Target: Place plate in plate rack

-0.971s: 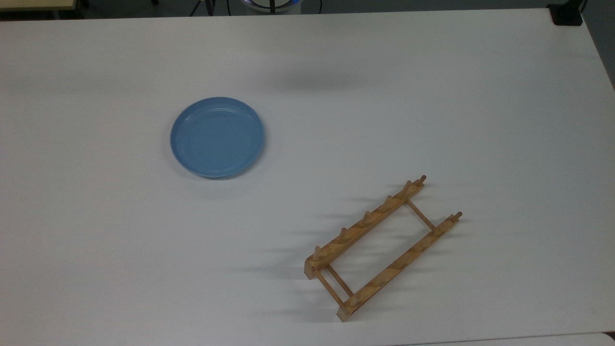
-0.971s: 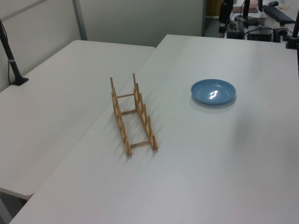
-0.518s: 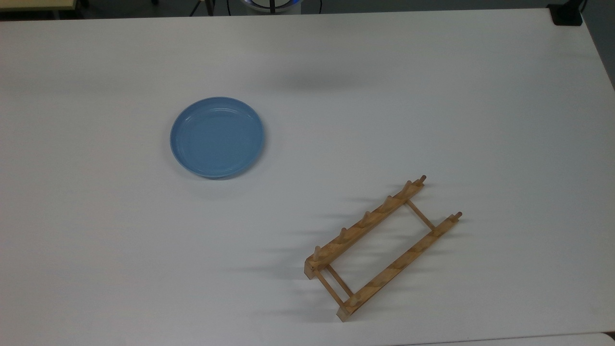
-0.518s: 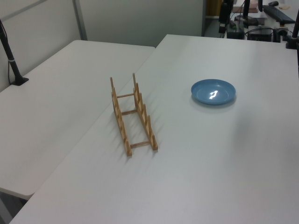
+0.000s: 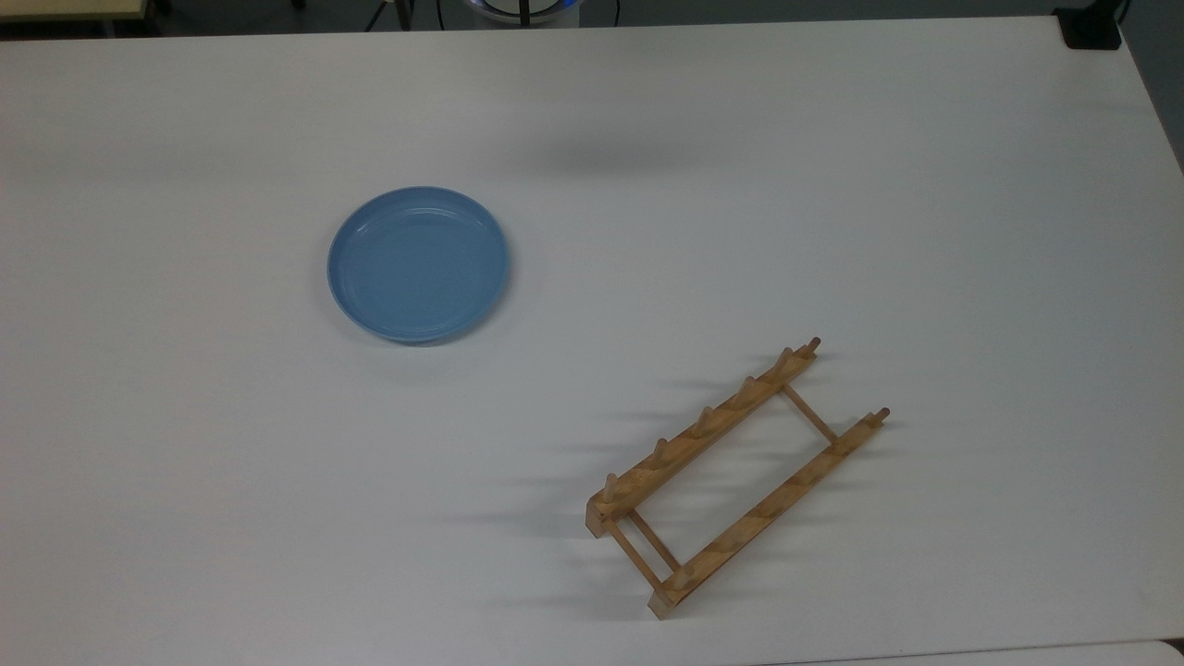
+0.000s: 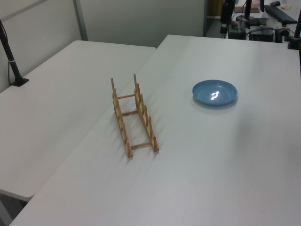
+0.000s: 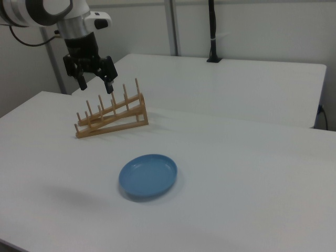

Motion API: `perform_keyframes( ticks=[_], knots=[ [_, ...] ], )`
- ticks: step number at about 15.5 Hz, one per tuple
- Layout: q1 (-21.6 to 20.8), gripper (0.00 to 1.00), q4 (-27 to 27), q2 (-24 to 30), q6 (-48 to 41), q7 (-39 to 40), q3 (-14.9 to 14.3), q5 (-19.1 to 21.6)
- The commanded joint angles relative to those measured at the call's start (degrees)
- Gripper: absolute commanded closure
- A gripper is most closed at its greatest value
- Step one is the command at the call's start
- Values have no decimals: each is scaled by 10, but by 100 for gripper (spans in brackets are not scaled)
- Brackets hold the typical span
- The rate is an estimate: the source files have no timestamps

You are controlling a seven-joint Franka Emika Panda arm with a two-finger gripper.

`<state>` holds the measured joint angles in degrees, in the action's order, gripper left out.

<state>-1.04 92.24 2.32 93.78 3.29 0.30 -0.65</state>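
Note:
The light-blue plate (image 5: 418, 265) lies flat on the white table, left of centre in the top view; it also shows as the plate (image 6: 215, 92) in the left view and the plate (image 7: 148, 175) in the right view. The wooden plate rack (image 5: 735, 476) stands empty toward the top view's lower right, and appears as the plate rack (image 6: 133, 116) and the plate rack (image 7: 111, 116). In the right view my gripper (image 7: 96, 85) hangs high at the upper left, open, with nothing between its fingers, well above the table.
A second white table (image 6: 56, 117) adjoins on the left view's left. A black post (image 7: 212, 31) stands at the back in the right view, and a black stand (image 6: 10, 56) at the left view's left edge. Desks with equipment (image 6: 254, 23) lie beyond the far edge.

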Motion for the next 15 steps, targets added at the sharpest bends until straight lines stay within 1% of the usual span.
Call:
perform_keyframes(
  ticks=[1, 13, 15],
  knots=[
    [-6, 0, 22, 15, 13, 8, -6, 8],
    [-6, 0, 25, 15, 17, 18, -5, 8],
    [-4, 0, 27, 15, 15, 45, -6, 3]
  ],
)
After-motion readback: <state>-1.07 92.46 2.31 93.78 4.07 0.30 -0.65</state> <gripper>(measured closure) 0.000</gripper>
